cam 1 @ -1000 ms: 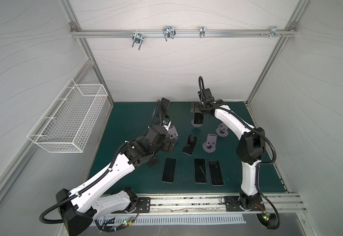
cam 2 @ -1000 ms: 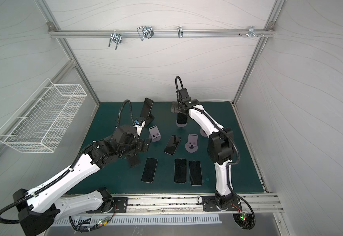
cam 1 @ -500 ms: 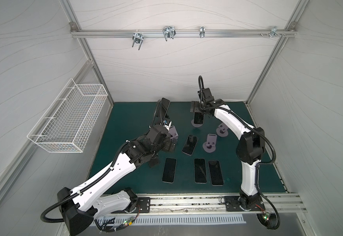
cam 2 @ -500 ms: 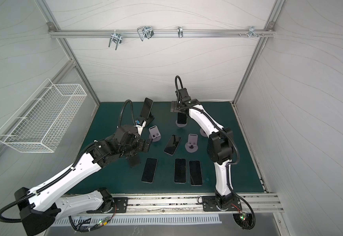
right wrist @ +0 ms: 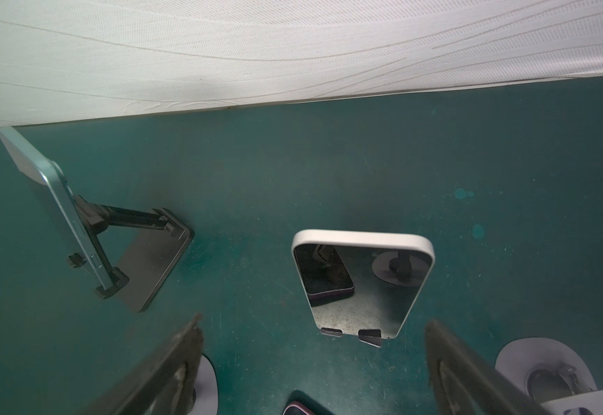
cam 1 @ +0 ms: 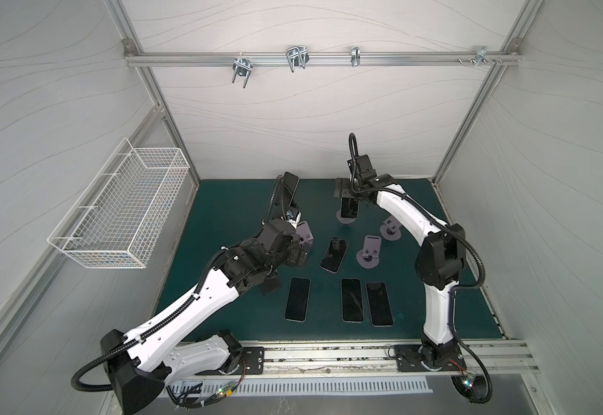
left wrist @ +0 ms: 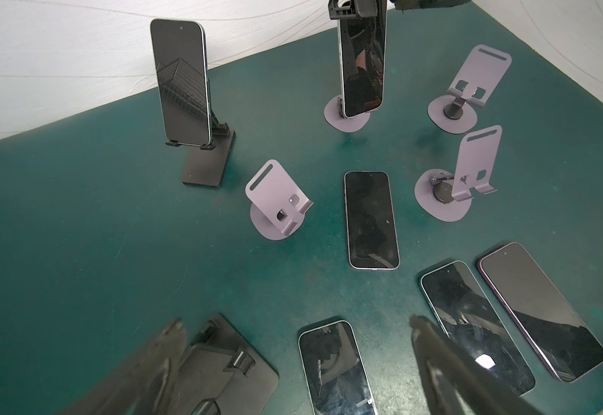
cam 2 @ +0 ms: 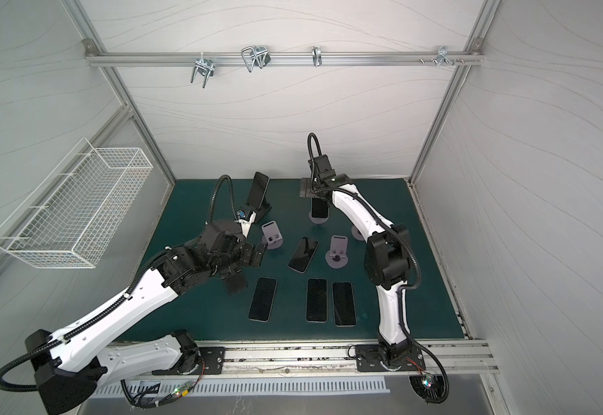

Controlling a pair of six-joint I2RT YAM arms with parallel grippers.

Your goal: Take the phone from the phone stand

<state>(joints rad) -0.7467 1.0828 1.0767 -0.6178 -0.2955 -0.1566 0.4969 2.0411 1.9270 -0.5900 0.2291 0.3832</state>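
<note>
A phone (cam 1: 349, 208) (right wrist: 362, 284) leans upright on a purple phone stand (cam 1: 344, 218) at the back of the green mat. My right gripper (cam 1: 343, 188) (right wrist: 314, 323) hangs open just above its top edge. In the right wrist view its fingers (right wrist: 174, 366) stand wide to either side of the phone, not touching it. A second phone (cam 1: 290, 185) (left wrist: 183, 82) rests on a black stand (left wrist: 208, 161) at the back left. My left gripper (cam 1: 301, 251) (left wrist: 296, 327) is open and empty, low over the mat's middle left.
Several phones lie flat on the mat (cam 1: 221, 222), one being (cam 1: 334, 254). Empty purple stands (cam 1: 370, 251) (cam 1: 390, 230) (cam 1: 305, 233) stand around them. A folded black stand (left wrist: 221, 370) lies under the left gripper. A wire basket (cam 1: 124, 208) hangs on the left wall.
Both arms have barely shifted. No phone or stand has moved, and nothing has been taken hold of.
</note>
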